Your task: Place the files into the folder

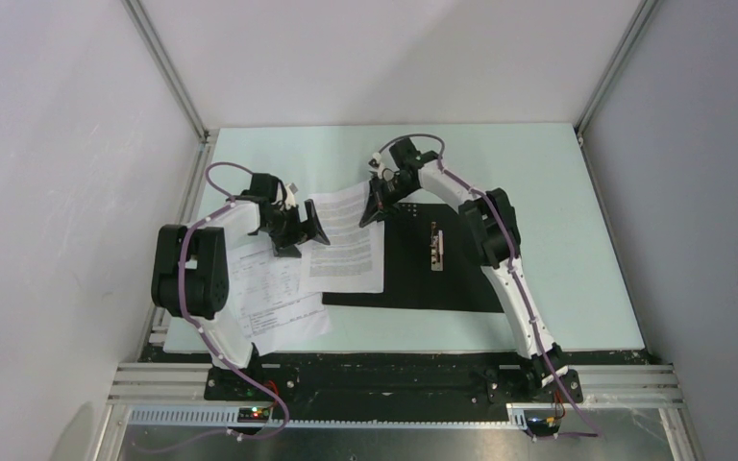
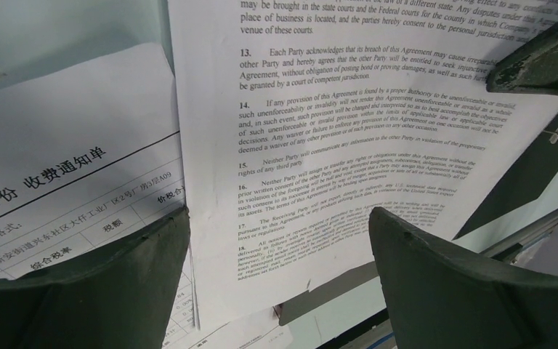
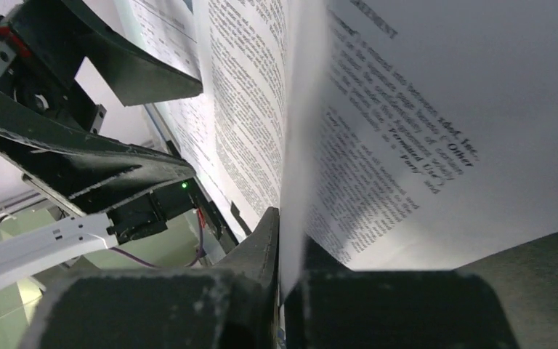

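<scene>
Files (image 1: 274,303): stack on desk (image 1: 557,192) left; one sheet (image 1: 346,254) half over open folder (image 1: 413,283).
R tool (image 3: 288,247): clamped on sheet edge, to drag it in.
L tool (image 2: 280,280): wide open over sheet, prob guiding.

A thin flat folder (image 1: 442,283) lies open, its black inside facing up, with a metal clip (image 1: 434,247) running near to far at its middle. A white paper sheet of dense English text (image 1: 344,245) lies across the folder's left edge. Its far right corner is raised, pinched in the right gripper (image 1: 376,215). To the left, partly under that sheet, lie white sheets with tables and Chinese print (image 1: 274,303), askew.
</scene>
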You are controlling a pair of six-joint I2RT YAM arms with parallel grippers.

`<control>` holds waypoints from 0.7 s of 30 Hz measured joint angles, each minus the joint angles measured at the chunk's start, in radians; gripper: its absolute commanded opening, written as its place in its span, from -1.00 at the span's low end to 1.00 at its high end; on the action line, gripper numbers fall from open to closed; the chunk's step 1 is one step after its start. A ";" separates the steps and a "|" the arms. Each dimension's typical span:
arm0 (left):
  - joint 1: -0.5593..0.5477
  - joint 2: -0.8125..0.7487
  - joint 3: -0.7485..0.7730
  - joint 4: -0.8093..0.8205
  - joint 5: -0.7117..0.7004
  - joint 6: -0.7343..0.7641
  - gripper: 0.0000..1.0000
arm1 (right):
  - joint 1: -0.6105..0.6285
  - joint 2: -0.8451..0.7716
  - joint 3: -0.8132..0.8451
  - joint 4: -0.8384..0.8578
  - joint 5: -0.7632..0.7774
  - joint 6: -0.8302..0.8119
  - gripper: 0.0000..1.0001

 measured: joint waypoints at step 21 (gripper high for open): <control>-0.024 -0.162 0.340 -0.064 -0.147 0.063 0.99 | -0.361 -0.667 -0.198 -0.154 0.011 -0.207 -1.00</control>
